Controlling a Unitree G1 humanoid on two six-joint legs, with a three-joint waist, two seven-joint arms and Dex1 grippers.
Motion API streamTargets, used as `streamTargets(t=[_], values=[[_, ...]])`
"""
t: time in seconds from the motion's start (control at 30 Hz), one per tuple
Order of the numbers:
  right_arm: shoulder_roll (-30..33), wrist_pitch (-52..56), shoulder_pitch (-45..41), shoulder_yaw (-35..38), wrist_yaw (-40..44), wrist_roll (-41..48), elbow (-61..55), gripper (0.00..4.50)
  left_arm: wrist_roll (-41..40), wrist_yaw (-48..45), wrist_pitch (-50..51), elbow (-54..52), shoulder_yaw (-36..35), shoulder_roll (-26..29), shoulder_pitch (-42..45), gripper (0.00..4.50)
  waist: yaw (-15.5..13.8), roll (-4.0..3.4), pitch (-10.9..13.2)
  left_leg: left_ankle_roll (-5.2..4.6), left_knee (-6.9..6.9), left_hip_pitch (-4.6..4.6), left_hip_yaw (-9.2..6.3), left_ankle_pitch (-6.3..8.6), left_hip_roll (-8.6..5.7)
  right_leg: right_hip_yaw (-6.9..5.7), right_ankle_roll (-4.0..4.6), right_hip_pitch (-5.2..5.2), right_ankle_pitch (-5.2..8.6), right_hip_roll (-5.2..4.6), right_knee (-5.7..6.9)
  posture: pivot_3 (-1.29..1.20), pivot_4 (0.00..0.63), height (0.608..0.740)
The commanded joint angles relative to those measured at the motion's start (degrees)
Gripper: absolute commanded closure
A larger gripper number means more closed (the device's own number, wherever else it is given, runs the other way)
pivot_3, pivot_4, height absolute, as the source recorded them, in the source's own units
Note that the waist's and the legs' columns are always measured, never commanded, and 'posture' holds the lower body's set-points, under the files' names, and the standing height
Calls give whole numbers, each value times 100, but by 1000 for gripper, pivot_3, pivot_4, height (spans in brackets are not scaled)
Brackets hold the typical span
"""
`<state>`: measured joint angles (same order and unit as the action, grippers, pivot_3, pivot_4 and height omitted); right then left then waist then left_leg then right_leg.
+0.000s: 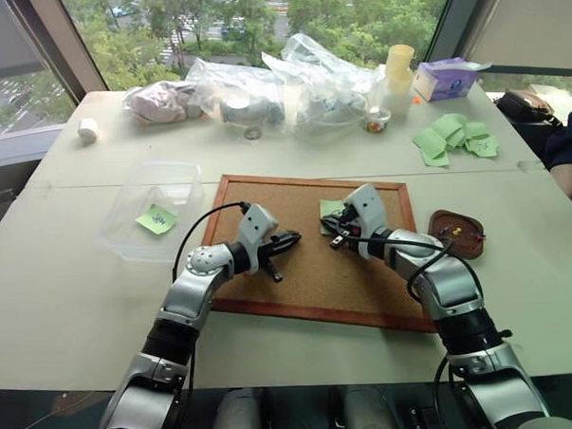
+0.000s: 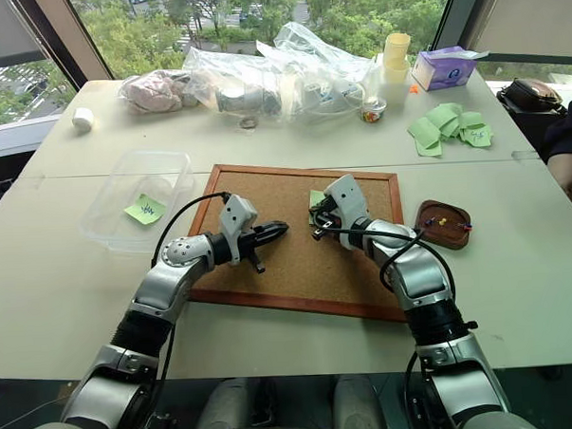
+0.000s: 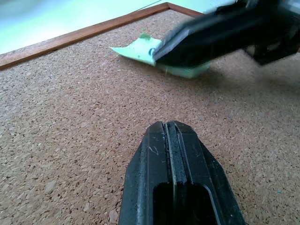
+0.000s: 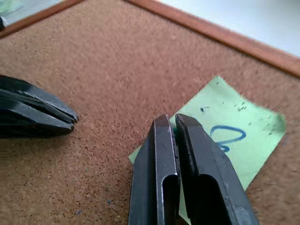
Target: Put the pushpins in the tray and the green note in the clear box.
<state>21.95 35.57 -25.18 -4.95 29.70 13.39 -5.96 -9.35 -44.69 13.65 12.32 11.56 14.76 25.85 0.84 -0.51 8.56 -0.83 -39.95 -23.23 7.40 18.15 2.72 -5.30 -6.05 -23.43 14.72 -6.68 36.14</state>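
Note:
A pale green note [image 4: 234,136] with blue scribble lies on the corkboard [image 1: 308,275] near its far edge. My right gripper [image 4: 171,119] is shut on the note's near corner, which curls up off the cork [image 3: 140,49]. To its left my left gripper [image 1: 295,239] hovers low over the board, shut and empty, tips toward the right one. The dark reddish-brown tray [image 1: 435,225] sits off the board's right edge with small red and yellow pushpins [image 1: 447,231] in it. Left of the board stands the clear box [image 1: 124,198], holding another green note [image 1: 156,218].
Clear plastic bags [image 1: 261,87], stacked cups [image 1: 399,69] and a purple tissue box [image 1: 443,77] line the table's far side. Loose green paper slips [image 1: 453,136] lie at back right. A person's dark sleeve [image 1: 570,155] shows at the right edge.

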Motion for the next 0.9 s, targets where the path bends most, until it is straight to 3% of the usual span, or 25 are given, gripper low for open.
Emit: streamTargets(t=[0.03, 0.23, 0.33, 0.5, 0.57, 0.73, 0.9], values=[[253, 269, -77, 221, 166, 249, -921, 4439, 114, 16, 173, 273, 24, 113, -163, 4500, 5, 0, 0, 0, 0, 1, -1, 0, 0, 0, 0, 0, 0, 0, 0, 0, 150, 740], [585, 614, 146, 188, 376, 373, -1606, 4439, -44, 58, 282, 363, -128, 28, 41, 4500, 1, 0, 0, -1, 1, 4, -1, 1, 0, 0, 0, 2, 0, 1, 0, 0, 150, 740], [794, 720, 299, 163, 530, 472, -1955, 4500, -340, 98, 499, 360, -382, -101, 357, 3529, -14, 3, 1, -4, -2, 1, -3, 2, 0, 0, 0, 2, 0, -1, 0, 0, 150, 740], [1013, 768, 483, 118, 624, 489, -2283, 4500, -763, 154, 950, 392, -678, -354, 745, 953, -15, 11, 7, -15, -3, -7, -5, 8, -2, -1, 0, -4, 0, 0, -1, 0, 150, 740], [1176, 789, 522, 88, 663, 436, -2427, 4500, -1374, 316, 1570, 410, -1136, -621, 1005, 54, -30, 27, 17, -4, -4, -15, -6, 2, -4, -1, 0, -10, 0, 0, -2, 0, 150, 740], [1454, 777, 551, 0, 681, 316, -2568, 4500, -2511, 923, 2794, 560, -2136, -1123, 1476, 54, -26, 57, 35, -5, -6, -18, -10, 3, -6, -1, -1, -9, 0, 0, -4, 0, 150, 740], [1596, 704, 539, -87, 675, 223, -2679, 4500, -3022, 1290, 3574, 646, -2458, -1416, 1639, 54, -23, 71, 43, -4, -5, -17, -10, 2, -15, -1, -2, -9, 0, 0, -4, 0, 150, 740]])
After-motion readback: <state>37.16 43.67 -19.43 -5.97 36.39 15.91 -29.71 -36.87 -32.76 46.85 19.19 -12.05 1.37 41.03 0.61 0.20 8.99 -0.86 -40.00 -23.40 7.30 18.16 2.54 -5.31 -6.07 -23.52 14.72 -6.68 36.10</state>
